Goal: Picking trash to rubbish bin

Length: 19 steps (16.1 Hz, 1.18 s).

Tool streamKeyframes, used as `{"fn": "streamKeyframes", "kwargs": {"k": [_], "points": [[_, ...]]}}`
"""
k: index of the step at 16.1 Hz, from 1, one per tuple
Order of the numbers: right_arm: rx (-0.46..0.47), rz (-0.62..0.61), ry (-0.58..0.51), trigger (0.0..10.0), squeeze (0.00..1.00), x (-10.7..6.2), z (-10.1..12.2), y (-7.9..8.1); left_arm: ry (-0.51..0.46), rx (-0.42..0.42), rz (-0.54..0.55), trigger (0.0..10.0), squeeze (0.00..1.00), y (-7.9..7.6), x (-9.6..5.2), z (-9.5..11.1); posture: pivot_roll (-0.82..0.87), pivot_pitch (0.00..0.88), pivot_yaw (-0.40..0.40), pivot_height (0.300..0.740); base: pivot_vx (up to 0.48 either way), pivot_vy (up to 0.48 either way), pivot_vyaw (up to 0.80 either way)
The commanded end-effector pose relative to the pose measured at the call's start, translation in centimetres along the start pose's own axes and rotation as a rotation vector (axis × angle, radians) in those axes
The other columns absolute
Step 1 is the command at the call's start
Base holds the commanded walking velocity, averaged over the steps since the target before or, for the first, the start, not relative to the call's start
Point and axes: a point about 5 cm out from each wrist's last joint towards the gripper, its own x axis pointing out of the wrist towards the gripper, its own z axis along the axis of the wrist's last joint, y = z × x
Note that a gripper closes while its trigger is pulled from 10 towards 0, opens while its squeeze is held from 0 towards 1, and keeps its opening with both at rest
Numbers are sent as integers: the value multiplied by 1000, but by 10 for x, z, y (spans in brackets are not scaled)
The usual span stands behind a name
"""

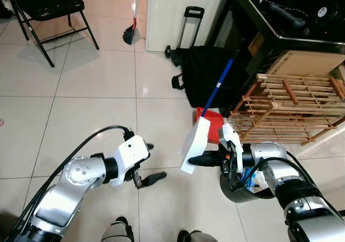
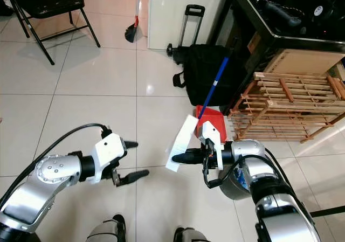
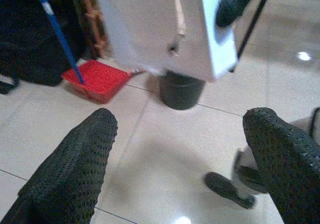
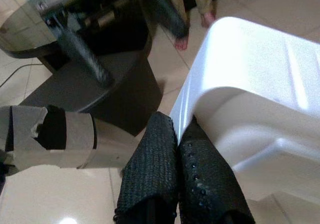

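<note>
The right gripper (image 2: pixel 180 158) is pinching the edge of one white foam tray (image 2: pixel 181 143), its two black fingers pressed together on the thin rim, as the right wrist view is showing plainly. The tray is hanging tilted in the air just past the fingertips, out in front of the robot and clear of the tiled floor (image 1: pixel 97 107).

One round dark rubbish bin (image 1: pixel 245 191) is sitting just behind and below that gripper, close under the right forearm. So the pickup part looks done, while the drop is not: the tray is sitting beside the bin's mouth, not over it, and the arm would need to be swinging back toward the bin before letting go.

The left gripper (image 2: pixel 133 158) is hovering high over the floor, its fingers spread wide and holding nothing.

Farther beyond the right gripper, one red plastic dustpan (image 1: pixel 211 125) with a blue handle is leaning by one black wheeled bag (image 1: pixel 202 75), and one slatted wooden rack (image 1: pixel 288 110) is standing beside them. One black folding chair (image 1: pixel 48 5) is standing well off beyond the left gripper.
</note>
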Motion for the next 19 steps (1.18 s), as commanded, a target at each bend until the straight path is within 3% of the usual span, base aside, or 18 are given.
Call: {"fn": "streamKeyframes", "kwargs": {"k": [1,5,7,8,13,16,19], "points": [[-17,5,-5,10000,380,-5,4,0,-14,-10,-50,10000,0,-8,2,3,-21,159,-150,740,0,0,0],[-85,-27,-157,10000,392,1,38,-2,-1,-61,-74,10000,0,-12,3,1,-23,151,-146,740,0,0,0],[-80,-34,-191,10000,396,-1,42,-1,-4,-61,-66,10000,0,-11,3,2,-22,145,-146,740,0,0,0],[-63,-32,-197,10000,396,-3,42,0,-25,-55,-56,10000,0,-9,2,7,-20,139,-147,740,0,0,0],[-34,-56,-7,10000,388,-5,6,7,-72,-39,-76,10000,0,-9,-1,23,-17,131,-145,740,0,0,0],[6,-65,-8,10000,392,-9,1,8,-87,-29,-70,10000,0,-7,-3,28,-15,135,-146,740,0,0,0],[33,17,-17,10000,396,-15,0,15,-111,-19,-63,10000,0,-3,-7,37,-15,142,-146,740,0,0,0]]}}
